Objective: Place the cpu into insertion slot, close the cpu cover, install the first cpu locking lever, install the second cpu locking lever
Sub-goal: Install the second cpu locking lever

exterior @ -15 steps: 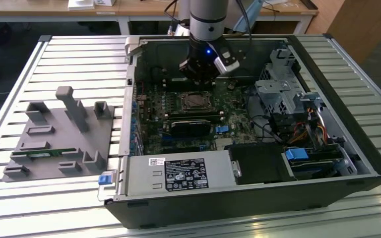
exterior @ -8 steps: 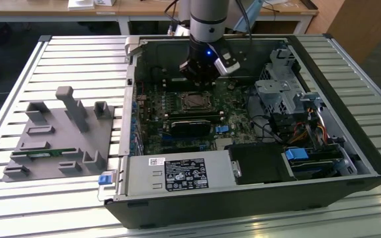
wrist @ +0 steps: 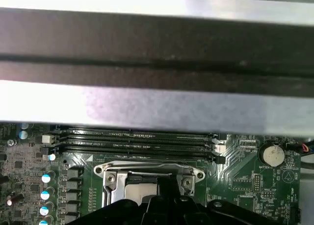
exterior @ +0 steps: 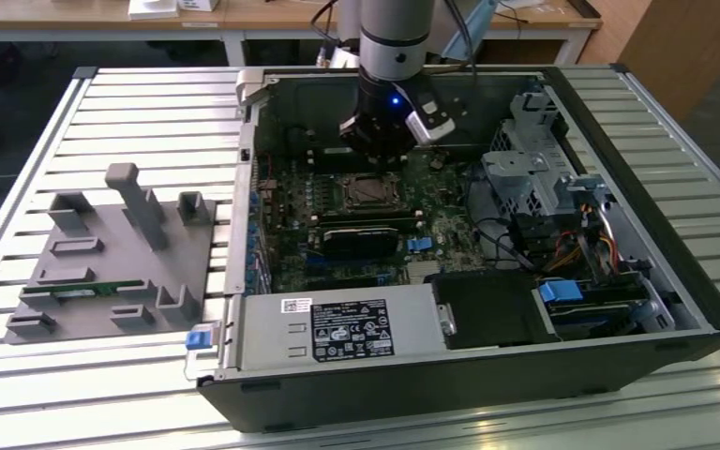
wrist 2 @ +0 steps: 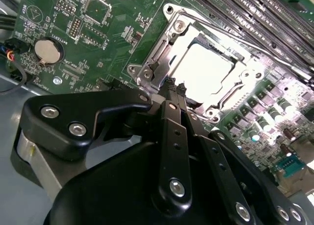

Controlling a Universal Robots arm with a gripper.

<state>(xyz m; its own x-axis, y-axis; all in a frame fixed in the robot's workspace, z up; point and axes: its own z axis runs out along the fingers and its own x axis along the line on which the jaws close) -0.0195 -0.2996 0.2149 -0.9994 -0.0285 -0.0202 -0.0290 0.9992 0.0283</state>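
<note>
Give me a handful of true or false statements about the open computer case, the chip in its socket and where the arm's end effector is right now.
1. The cpu sits in the insertion slot. True.
2. The cpu cover stands raised upright off the chip. False: the metal frame lies down around it.
3. The end effector holds the cpu. False: its tips are together at the edge of the cover, with the chip seated beyond them.
4. A coin battery sits on the motherboard. True.
5. In the exterior view, the grey fixture lies inside the computer case. False: it lies outside, to that view's left.
</note>
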